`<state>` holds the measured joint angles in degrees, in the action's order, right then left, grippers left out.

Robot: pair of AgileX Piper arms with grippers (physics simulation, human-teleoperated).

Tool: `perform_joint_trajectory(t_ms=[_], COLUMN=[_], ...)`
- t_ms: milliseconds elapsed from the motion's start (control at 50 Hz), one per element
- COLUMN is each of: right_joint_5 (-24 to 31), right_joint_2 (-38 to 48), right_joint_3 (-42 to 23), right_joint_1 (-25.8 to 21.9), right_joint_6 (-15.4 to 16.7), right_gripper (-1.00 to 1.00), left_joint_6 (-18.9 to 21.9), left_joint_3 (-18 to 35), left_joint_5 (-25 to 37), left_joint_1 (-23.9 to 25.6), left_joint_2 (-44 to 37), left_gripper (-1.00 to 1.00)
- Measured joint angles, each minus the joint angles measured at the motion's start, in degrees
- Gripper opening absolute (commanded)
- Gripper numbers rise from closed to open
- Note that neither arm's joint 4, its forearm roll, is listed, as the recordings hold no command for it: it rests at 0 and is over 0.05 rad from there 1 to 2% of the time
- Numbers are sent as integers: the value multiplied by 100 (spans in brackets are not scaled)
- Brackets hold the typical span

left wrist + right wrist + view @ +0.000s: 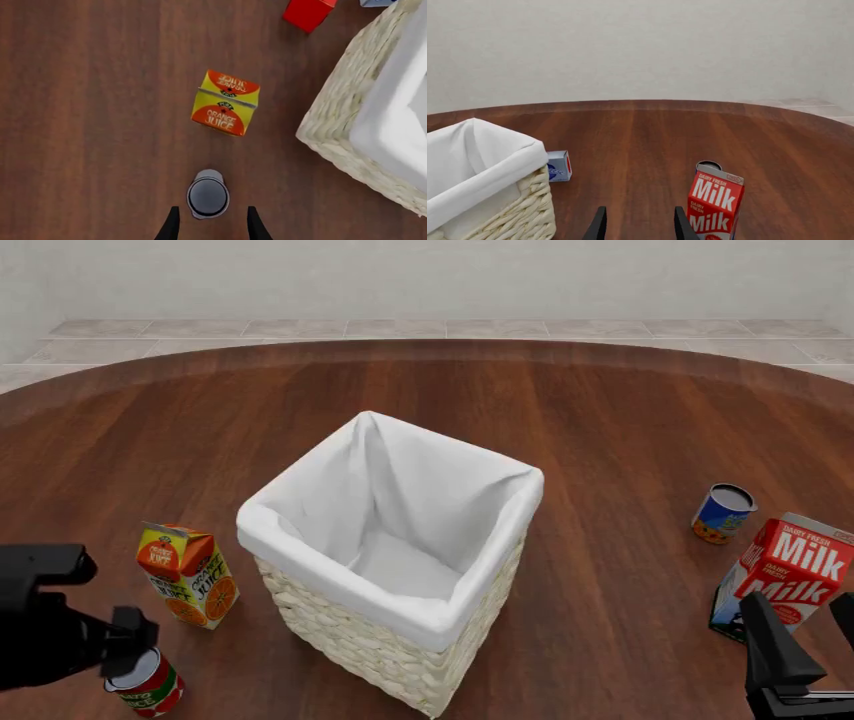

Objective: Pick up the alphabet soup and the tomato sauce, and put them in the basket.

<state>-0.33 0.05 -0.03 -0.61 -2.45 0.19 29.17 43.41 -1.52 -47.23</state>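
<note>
Two grippers sit nearest: the left gripper (pixel 208 225), fingers apart, hovers above one tomato sauce (pixel 147 680) at near left; the right gripper (pixel 635 225) is likewise spread. Two cartons flank one central basket (pixel 400 640). One alphabet soup (pixel 723 513) stands far right.

Table (pixel 627 420): round, dark reddish-brown wood grain, far edge curved.
Wall (pixel 427 275): plain, pale off-white, behind the table's far edge.
Floor (pixel 400 328): beige tiles, between table and wall.
Light: even, soft, without hard shadows.
</note>
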Motion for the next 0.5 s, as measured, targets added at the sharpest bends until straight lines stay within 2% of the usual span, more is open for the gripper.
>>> perform_joint_trajectory(t_ms=[500], right_joint_5=[-14], right_joint_2=[-1], right_joint_3=[-1], right_joint_1=[8], right_joint_6=[-8], right_gripper=[100], left_joint_6=[-54], left_joint_3=[-501], left_joint_5=[-403], left_joint_1=[63], left_joint_2=[-26], left_gripper=[100])
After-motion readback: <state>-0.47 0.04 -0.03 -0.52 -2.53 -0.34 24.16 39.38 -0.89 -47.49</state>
